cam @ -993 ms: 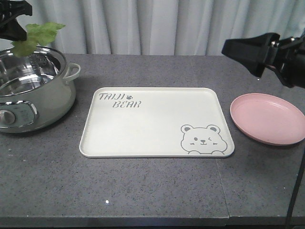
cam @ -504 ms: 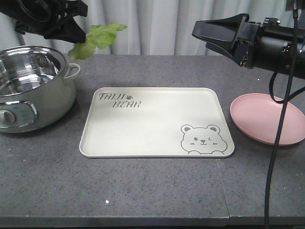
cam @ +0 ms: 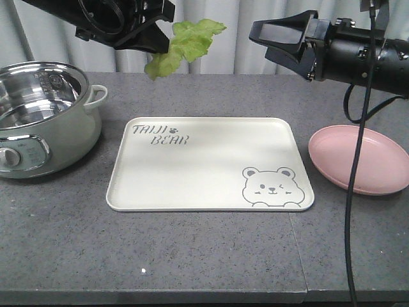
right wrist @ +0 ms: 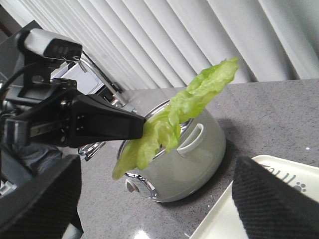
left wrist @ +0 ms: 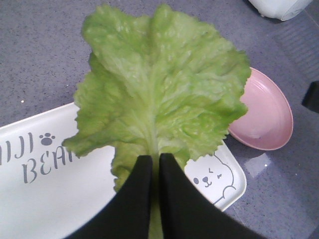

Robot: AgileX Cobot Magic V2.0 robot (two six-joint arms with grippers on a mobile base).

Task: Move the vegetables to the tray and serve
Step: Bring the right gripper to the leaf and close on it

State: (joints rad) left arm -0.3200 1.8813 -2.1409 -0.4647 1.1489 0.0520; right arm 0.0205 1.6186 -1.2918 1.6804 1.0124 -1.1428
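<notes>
My left fingers (left wrist: 155, 160) are pressed together on the pale stem of the crinkly bright green lettuce leaf (left wrist: 159, 84). They hold it high in the air, near the back of the big cream plastic tray with the bear face (cam: 204, 160). I only pinch a thin bit, so the floppy leaf could slip and land on the grey speckled surface (cam: 192, 256). My right fingers (cam: 262, 41) are spread wide, hold nothing, and could bump the leaf

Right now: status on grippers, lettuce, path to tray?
Left gripper shut on lettuce, aloft, not yet on tray. Right gripper open, empty. Tray bare, nothing in the way.
</notes>
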